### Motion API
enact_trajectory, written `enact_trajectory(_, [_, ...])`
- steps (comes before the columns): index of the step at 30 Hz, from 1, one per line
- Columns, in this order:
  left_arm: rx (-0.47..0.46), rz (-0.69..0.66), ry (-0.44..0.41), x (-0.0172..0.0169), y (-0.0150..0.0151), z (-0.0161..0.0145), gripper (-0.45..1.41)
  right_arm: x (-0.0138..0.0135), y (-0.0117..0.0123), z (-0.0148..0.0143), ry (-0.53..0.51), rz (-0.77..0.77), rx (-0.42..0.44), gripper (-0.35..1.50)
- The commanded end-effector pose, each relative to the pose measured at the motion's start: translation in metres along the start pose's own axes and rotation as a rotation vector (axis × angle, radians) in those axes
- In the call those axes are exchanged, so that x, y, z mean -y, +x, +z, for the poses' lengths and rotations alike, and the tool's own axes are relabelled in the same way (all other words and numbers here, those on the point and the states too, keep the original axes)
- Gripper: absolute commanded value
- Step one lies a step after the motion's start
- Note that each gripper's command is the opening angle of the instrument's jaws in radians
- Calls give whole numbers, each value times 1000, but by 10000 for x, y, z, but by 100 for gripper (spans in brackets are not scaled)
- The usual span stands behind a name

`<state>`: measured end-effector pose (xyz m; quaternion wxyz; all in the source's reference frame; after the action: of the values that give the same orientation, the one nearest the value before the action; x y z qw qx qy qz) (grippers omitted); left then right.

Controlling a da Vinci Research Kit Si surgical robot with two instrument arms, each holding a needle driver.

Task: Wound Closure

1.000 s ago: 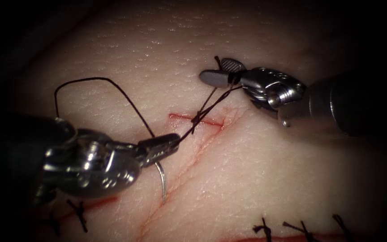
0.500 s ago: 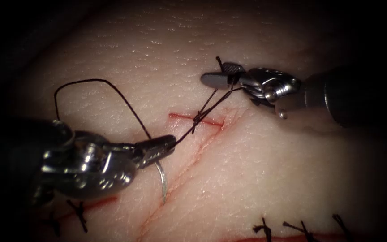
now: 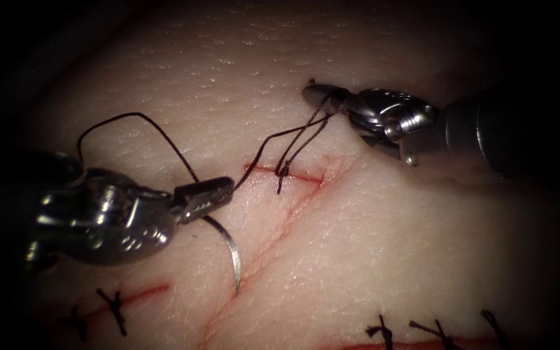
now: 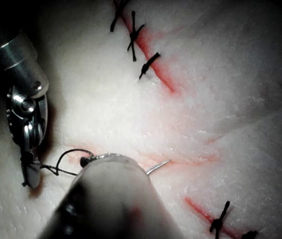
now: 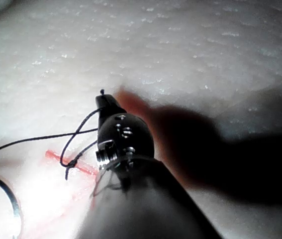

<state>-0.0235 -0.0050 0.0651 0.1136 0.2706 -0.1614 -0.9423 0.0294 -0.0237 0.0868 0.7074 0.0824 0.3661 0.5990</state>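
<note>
Left hand (image 3: 218, 192): pinching the thread.
Needle: out of the tissue (image 3: 371, 233), curving down, left of the cut (image 3: 284, 172).
Right hand (image 3: 322, 97): pressed together on the thread (image 3: 293, 133).
Thread: knotted at the cut.

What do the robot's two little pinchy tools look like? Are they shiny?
Yes. Each tool is shiny silver metal with round pins and little hinges at its wrist, on a long dark shaft. The left tool ends in short, stubby, dark grey jaws. The right tool has a rounded silver knuckle and slim jaws.
</note>
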Motion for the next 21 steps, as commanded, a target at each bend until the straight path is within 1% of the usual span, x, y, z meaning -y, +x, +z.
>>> enact_trajectory(1, [3, -20, -6, 4, -10, 11, -45, 10, -9, 3, 17, -10, -9, -35])
enact_trajectory(2, [14, -41, -6, 15, -29, 17, -45, 14, -12, 0, 31, -25, -20, -35])
enact_trajectory(5, [44, -80, -14, 36, -62, 32, -45, 17, -17, -4, 35, -37, -29, -35])
enact_trajectory(7, [48, -92, -22, 48, -80, 43, -45, 19, -20, -6, 44, -45, -30, -35])
enact_trajectory(9, [63, -119, -39, 66, -108, 65, -45, 21, -24, -11, 57, -45, -39, -35])
enact_trajectory(11, [75, -135, -49, 78, -123, 82, -45, 24, -27, -14, 62, -52, -44, -35])
enact_trajectory(12, [92, -147, -60, 90, -135, 101, -45, 29, -32, -17, 68, -55, -43, -35])
enact_trajectory(14, [98, -149, -66, 99, -143, 117, -45, 34, -36, -20, 76, -63, -42, -35])
enact_trajectory(18, [75, -174, -93, 121, -155, 152, -45, 46, -47, -27, 94, -68, -42, -35])
enact_trajectory(21, [73, -185, -90, 137, -161, 175, -45, 55, -56, -31, 108, -71, -40, -35])
